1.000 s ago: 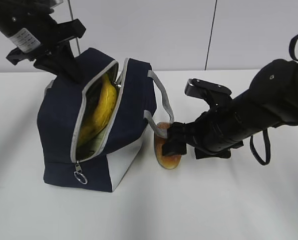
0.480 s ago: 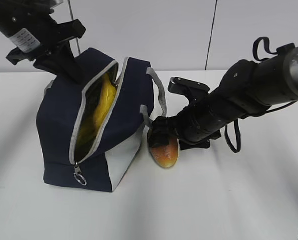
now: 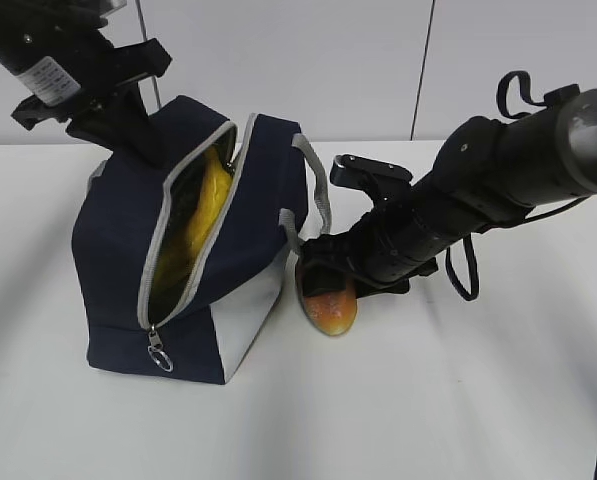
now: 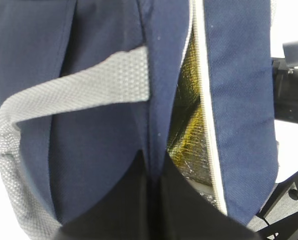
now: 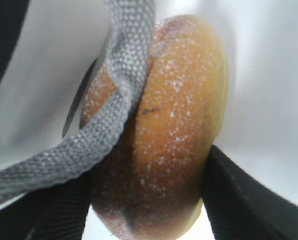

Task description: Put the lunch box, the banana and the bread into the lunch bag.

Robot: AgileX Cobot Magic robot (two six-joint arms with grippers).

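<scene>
The navy lunch bag [image 3: 118, 230] stands on the white table with its zipper open. The yellow banana [image 3: 193, 225] stands inside it. My left gripper [image 3: 138, 135] is shut on the bag's top edge; in the left wrist view its jaws [image 4: 153, 200] pinch the navy fabric beside the silver lining [image 4: 188, 145]. The bread [image 3: 330, 305] lies on the table against the bag's white side. My right gripper [image 3: 323, 272] is shut on the bread [image 5: 173, 140], with a dark finger [image 5: 248, 200] pressed on each side. The lunch box is hidden.
One grey handle strap [image 5: 124, 75] hangs across the bread between it and the bag; it droops from the bag's right side [image 3: 321, 195]. The other handle [image 4: 79, 87] lies over the bag's far side. A zipper pull ring [image 3: 159, 352] hangs low at the front.
My right arm has moved left onto the bread and its jaws have narrowed onto the roll. The bread has shifted slightly toward the bag. The left gripper and the bag are unchanged.
</scene>
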